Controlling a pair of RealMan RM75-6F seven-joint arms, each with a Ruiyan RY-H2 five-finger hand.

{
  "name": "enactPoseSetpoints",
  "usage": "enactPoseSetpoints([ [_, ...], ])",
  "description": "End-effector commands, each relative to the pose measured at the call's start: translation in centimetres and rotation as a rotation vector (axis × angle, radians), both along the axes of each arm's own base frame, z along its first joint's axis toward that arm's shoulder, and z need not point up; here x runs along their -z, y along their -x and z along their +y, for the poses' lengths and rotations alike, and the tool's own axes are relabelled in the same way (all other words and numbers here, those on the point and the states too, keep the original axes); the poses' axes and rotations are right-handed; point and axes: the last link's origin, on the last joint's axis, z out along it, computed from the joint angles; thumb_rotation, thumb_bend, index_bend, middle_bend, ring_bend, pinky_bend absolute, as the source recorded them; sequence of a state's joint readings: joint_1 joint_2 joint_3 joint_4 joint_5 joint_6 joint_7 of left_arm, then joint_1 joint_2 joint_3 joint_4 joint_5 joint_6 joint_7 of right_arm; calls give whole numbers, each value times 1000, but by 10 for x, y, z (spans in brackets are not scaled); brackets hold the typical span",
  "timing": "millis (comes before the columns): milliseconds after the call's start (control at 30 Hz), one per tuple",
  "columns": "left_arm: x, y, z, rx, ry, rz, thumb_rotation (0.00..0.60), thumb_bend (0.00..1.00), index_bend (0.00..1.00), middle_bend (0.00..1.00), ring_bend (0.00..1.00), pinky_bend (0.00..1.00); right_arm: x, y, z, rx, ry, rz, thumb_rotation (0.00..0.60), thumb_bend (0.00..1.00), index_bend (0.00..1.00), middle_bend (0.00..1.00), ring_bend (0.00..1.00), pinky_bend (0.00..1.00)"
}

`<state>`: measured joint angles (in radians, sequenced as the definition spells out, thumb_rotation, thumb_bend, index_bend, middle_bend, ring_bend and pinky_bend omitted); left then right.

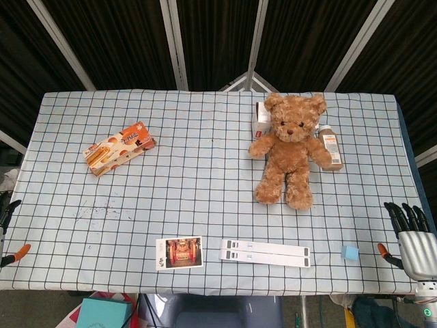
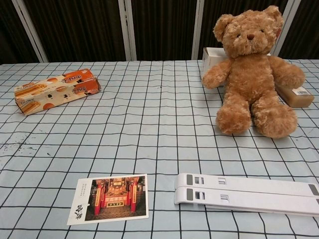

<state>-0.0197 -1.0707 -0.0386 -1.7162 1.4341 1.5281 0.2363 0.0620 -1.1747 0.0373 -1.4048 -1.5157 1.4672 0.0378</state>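
Your right hand (image 1: 413,239) (fingers spread, holding nothing) hangs just right of the blue cube (image 1: 350,253); your left hand (image 1: 8,236) is open and empty too.

The right hand (image 1: 412,240) hangs just off the near right corner of the table (image 1: 205,178), fingers apart and pointing away, holding nothing. The left hand (image 1: 8,236) barely shows beyond the table's near left edge, open too.

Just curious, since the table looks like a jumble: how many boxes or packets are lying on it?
2 that I can see: an orange snack box at the left and a white box behind the teddy bear. The bear may hide more.
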Motion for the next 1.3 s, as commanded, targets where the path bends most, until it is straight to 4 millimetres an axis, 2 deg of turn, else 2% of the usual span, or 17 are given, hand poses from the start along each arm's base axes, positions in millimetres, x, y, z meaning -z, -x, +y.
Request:
enactPoseSetpoints([
  [33, 0, 0, 0, -2, 1, 1, 600, 243, 132, 0, 0, 30, 0, 1, 0, 4, -2, -1, 600, 292, 0, 120, 35, 0],
  [500, 4, -2, 0, 9, 10, 9, 600, 243, 132, 0, 0, 30, -5, 2, 0, 29, 47, -62, 600, 292, 0, 120, 35, 0],
  [700, 3, -2, 1, 5, 8, 6, 600, 243, 133, 0, 0, 30, 1, 3, -3, 57, 30, -120, 600, 291, 0, 120, 35, 0],
  [833, 6, -2, -1, 2, 20, 6, 600, 243, 132, 0, 0, 30, 9, -5, -9, 55, 25, -251, 600, 292, 0, 120, 46, 0],
  [967, 6, 0, 2, -13, 18, 3, 600, 243, 133, 0, 0, 30, 14, -18, -28, 52, 20, -459, 600, 291, 0, 120, 65, 0],
  [1133, 7, 0, 5, -18, 13, 6, 600, 243, 133, 0, 0, 30, 11, -31, -68, 125, -41, -751, 600, 291, 19, 120, 65, 0],
  [1300, 8, 1, 7, -29, 12, 15, 600, 243, 132, 0, 0, 30, 6, -33, -110, 211, -63, -849, 600, 292, 33, 120, 65, 0],
])
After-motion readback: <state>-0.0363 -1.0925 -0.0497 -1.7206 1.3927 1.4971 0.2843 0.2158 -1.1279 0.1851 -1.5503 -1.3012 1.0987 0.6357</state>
